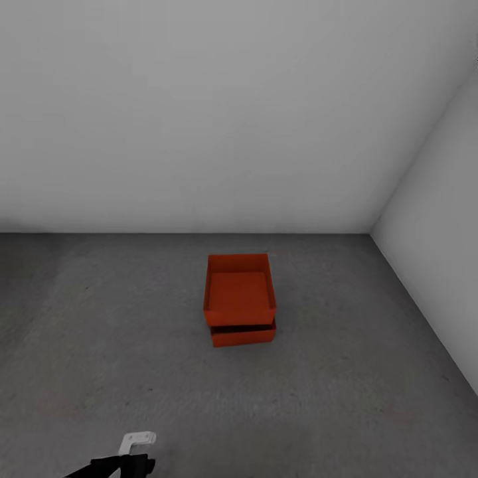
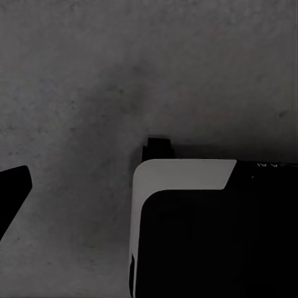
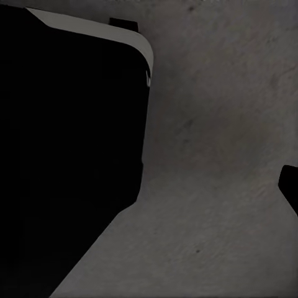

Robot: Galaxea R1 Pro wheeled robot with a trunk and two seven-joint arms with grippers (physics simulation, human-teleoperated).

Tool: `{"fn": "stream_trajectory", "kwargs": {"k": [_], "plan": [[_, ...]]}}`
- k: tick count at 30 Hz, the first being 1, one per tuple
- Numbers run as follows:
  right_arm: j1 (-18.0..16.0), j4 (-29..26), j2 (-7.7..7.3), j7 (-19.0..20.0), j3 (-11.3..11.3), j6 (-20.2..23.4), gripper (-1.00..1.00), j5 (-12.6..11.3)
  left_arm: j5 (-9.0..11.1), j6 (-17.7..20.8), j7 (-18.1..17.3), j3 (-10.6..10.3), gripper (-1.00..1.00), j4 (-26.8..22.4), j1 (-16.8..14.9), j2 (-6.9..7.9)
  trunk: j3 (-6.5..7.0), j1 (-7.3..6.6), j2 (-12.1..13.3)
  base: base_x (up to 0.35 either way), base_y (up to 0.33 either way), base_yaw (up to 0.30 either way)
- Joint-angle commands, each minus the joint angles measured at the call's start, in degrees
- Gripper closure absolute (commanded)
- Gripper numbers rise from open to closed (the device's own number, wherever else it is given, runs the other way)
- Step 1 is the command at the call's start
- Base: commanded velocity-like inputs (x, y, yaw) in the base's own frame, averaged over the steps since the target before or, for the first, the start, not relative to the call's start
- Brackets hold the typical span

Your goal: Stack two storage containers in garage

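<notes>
where the grey floor [image 1: 119, 345] meets the white walls [image 1: 199, 113] of the garage, the two orange-red bins sit stacked, out on the concrete and short of the far wall, somewhat nearer the right-hand wall than the left. the top bin [image 1: 239, 289] rests on the bottom bin [image 1: 243, 334], shifted a little toward the far wall, so the lower one's near wall shows beneath it with a dark gap between. both are upright and open at the top. no claw touches them; they stand well apart from the robot. at the head view's lower edge a black and white part of the left arm [image 1: 126, 458] shows, low over the floor. both wrist views look down at the concrete past the robot's dark, white-edged body [image 2: 211, 230]. i cannot tell whether either claw is open or closed, as only a dark sliver shows at each wrist view's edge.
</notes>
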Motion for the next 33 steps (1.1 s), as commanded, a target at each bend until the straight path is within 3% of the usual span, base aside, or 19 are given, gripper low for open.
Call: {"fn": "stream_trajectory", "kwargs": {"k": [1,21,33], "plan": [[0.0,0.2,0.05,0.1,0.5,-0.3,-1.0,-0.6,0.5,0.3,-0.2,-0.1,-1.0,0.0,0.1,-0.03,0.02,0.02,-0.1,0.0,0.0,0.0],[0.3,0.1,0.01,0.5,0.5,-0.4,-1.0,-0.5,0.5,0.2,-0.2,-0.1,-1.0,0.0,0.7,0.16,1.82,0.02,-0.1,0.0,0.0,0.0],[0.3,0.1,-0.02,0.5,0.5,-0.4,-1.0,-0.5,0.5,0.3,-0.2,-0.1,-1.0,0.0,0.7,0.01,1.99,0.02,-0.1,0.0,0.0,0.0]]}}
